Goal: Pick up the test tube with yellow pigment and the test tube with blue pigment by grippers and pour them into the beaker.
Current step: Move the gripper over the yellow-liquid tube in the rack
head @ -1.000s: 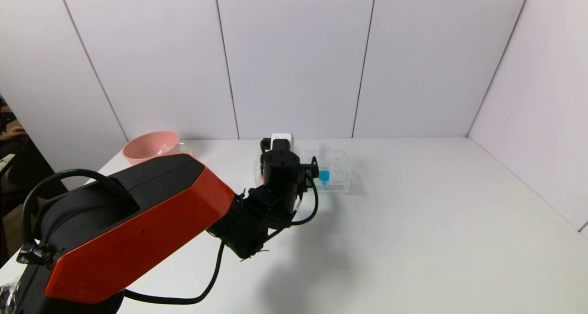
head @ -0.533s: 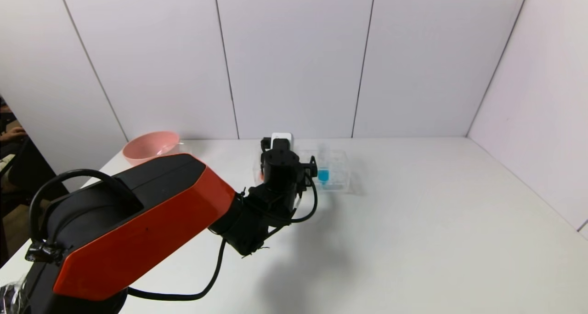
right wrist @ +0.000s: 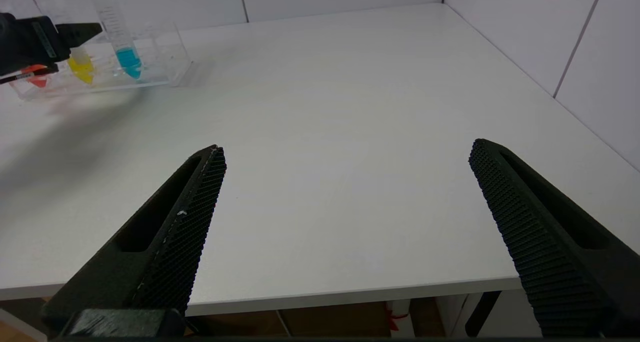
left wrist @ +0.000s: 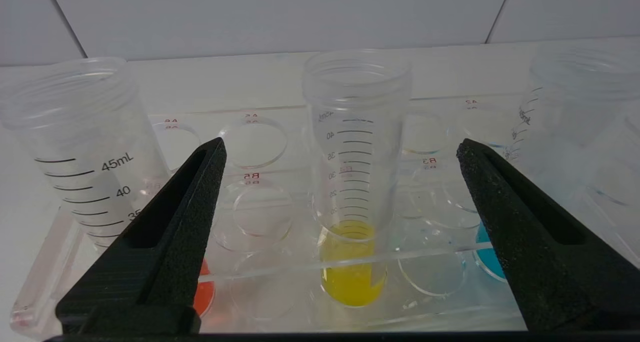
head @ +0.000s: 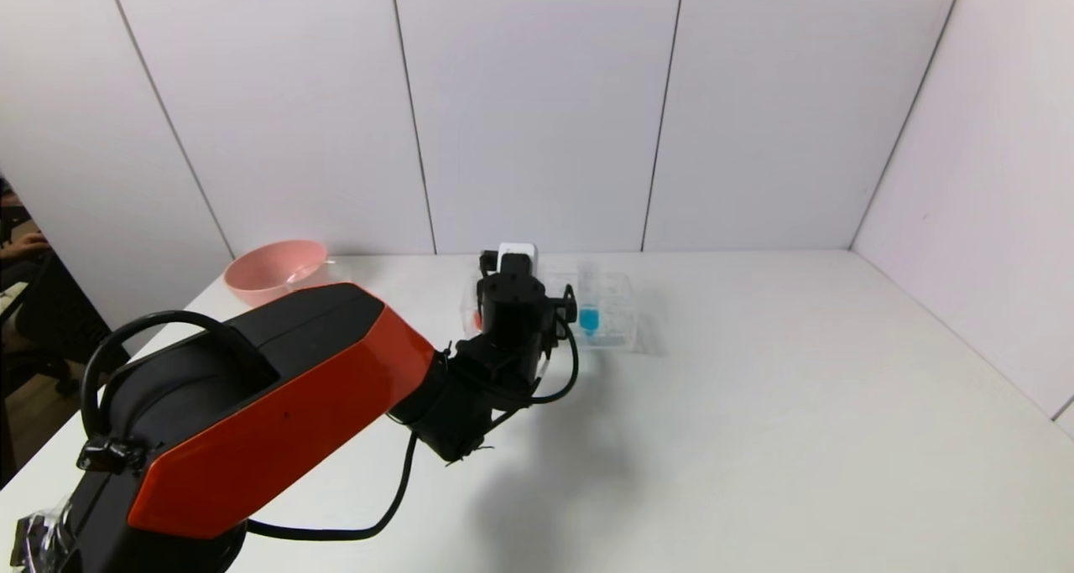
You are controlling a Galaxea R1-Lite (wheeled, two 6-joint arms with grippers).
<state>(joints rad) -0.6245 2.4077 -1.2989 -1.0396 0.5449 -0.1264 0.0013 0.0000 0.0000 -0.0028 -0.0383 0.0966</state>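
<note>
Head view: the left pincer [head: 513, 264] reaches to the clear tube rack [head: 617, 321] far back on the white bench [head: 755, 405]; the blue-pigment tube [head: 589, 315] stands in it.

Left wrist view: pincer open, fingers apart on both sides of the racked yellow-pigment tube [left wrist: 354, 202], not touching.

Right wrist view: right pincer [right wrist: 345, 156] open, at the bench's near edge.

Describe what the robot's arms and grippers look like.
The left arm has an orange-red shell over black housings, black cables looping beside it and a white box at the wrist. The left gripper and right gripper each have two tapered black fingers with textured inner faces.
</note>
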